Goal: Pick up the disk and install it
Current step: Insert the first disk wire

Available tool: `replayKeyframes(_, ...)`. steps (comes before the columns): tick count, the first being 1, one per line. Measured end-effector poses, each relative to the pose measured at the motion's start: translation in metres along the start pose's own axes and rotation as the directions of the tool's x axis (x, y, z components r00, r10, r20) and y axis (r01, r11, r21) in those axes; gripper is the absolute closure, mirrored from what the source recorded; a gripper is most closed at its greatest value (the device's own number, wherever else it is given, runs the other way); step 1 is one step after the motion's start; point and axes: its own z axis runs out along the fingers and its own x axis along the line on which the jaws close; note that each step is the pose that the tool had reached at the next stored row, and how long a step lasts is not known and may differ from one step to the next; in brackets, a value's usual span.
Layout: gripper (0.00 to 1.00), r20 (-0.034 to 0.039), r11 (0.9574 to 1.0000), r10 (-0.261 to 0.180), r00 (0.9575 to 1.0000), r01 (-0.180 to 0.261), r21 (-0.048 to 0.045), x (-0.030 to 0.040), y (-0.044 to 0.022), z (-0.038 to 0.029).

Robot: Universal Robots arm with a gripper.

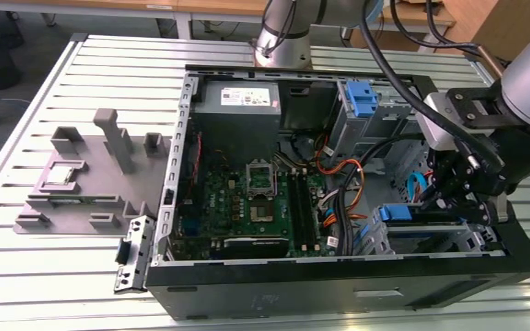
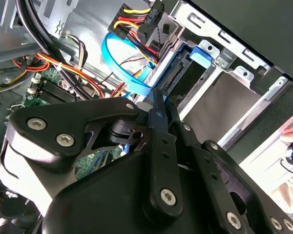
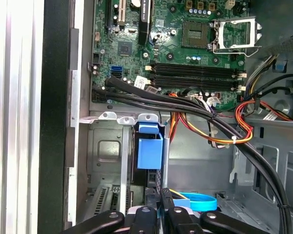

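Observation:
The disk (image 1: 401, 214) sits edge-up in the drive cage (image 1: 449, 238) at the front corner of the open computer case, on the exterior view's right. Its blue carrier tab (image 3: 150, 145) stands above the bay's slot, and the tab (image 2: 205, 53) also shows in the second wrist view. My gripper (image 1: 451, 201) hangs right over the cage. Its fingers (image 3: 161, 202) are shut, pressed together into one thin blade (image 2: 158, 109). The tips are at the disk's connector end (image 2: 178, 75); I cannot tell whether they touch it.
A motherboard (image 1: 256, 200) fills the case floor, with black and coloured cable bundles (image 3: 205, 117) running past the cage. A blue data cable (image 2: 121, 66) loops beside the fingers. A taller blue latch (image 1: 361, 96) stands at the case's back. A grey fixture (image 1: 81, 179) lies on the slatted table.

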Motion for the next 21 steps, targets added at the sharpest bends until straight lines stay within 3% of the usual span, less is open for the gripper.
replayKeyframes(21,0.84,-0.0001,1.0000,-0.003,1.0000,0.003,0.0017,0.0003,-0.0009,0.0054)
